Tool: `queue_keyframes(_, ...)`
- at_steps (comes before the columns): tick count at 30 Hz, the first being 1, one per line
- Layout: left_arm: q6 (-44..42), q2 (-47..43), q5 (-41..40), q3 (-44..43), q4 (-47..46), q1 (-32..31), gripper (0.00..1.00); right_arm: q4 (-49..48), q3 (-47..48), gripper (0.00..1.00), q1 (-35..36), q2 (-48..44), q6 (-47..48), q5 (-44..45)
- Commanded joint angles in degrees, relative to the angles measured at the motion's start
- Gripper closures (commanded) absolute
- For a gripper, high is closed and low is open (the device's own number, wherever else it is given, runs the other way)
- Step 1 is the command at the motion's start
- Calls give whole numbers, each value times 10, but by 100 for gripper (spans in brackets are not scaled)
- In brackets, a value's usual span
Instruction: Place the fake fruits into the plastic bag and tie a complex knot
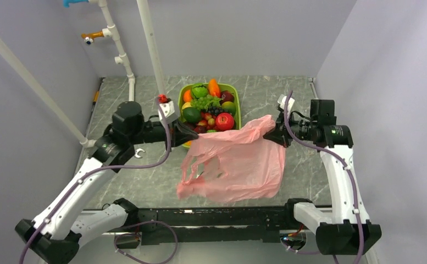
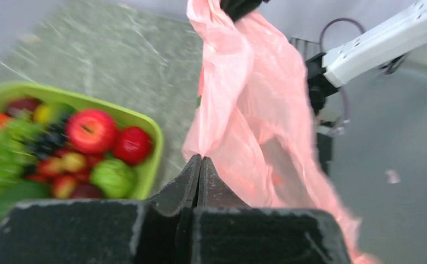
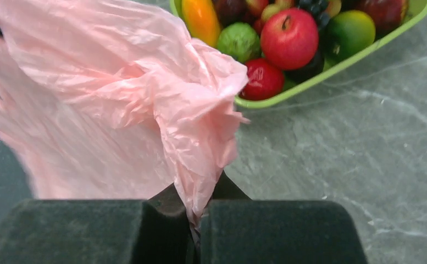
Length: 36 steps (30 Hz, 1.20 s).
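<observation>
The pink plastic bag (image 1: 233, 162) hangs stretched between my two grippers above the table, its bottom hanging free in the air. My left gripper (image 1: 192, 136) is shut, its tips (image 2: 201, 160) pinching the bag's (image 2: 255, 110) left edge. On the right, my right gripper (image 1: 274, 133) is shut on a bunched corner of the bag (image 3: 117, 93), which runs down between the jaws (image 3: 200, 192). The fake fruits (image 1: 208, 107) lie piled in the lime-green tray (image 1: 234, 91) just behind the bag; a red apple (image 3: 289, 37) sits on top. I see no knot.
The tray's rim (image 2: 145, 124) lies close behind my left gripper. White pipes (image 1: 120, 55) and a pole (image 1: 150, 44) rise at the back left. A metal wrench lies on the grey marble table (image 1: 288, 99) by the left arm.
</observation>
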State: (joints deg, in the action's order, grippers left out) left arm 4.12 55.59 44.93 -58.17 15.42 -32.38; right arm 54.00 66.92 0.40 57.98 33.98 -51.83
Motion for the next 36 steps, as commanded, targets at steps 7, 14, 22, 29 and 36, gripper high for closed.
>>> queue_keyframes(7, -219, -60, -111, -49, 95, 67, 100, 120, 24, 100, -75, 36, 144, -31)
queue_keyframes(14, -103, -23, 48, -49, 81, 53, 14, 66, 53, 100, -75, 43, 10, -111)
queue_keyframes(22, -198, -36, -198, 2, 25, -209, 1, -25, 19, 100, -73, 47, -186, -74)
queue_keyframes(29, -319, -28, -332, 73, -62, -336, 1, -47, -2, 100, -73, 68, -287, -72)
queue_keyframes(36, -455, 56, -528, 65, -184, -350, 1, -3, -25, 100, -72, 72, -248, -120)
